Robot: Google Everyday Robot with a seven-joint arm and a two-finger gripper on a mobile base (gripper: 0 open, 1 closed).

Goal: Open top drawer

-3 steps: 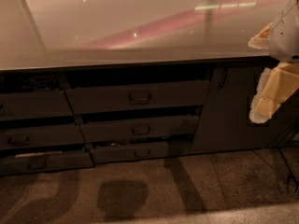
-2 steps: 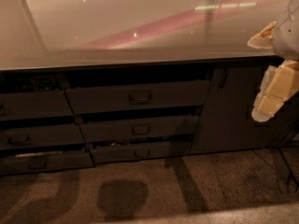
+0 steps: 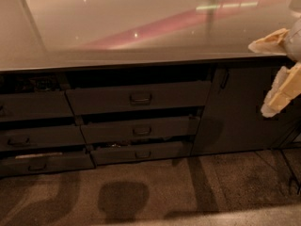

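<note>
The top drawer (image 3: 113, 100) is the widest dark grey-brown front in the middle stack, just under the countertop, with a small dark pull (image 3: 140, 98) at its centre. A dark gap shows above its front, which stands a little forward of the cabinet. My gripper (image 3: 259, 78) is at the far right edge, level with the counter's front edge and well to the right of the drawer. Its two cream fingers (image 3: 280, 94) are spread apart and hold nothing.
Two slimmer drawers (image 3: 141, 130) sit below the top one, both slightly out. Another drawer stack (image 3: 33, 135) is on the left. A plain cabinet door (image 3: 233, 112) is below the gripper. A glossy countertop (image 3: 117, 22) spans the top; speckled floor (image 3: 188, 187) lies in front.
The gripper has shifted slightly to the right. The drawers have not moved.
</note>
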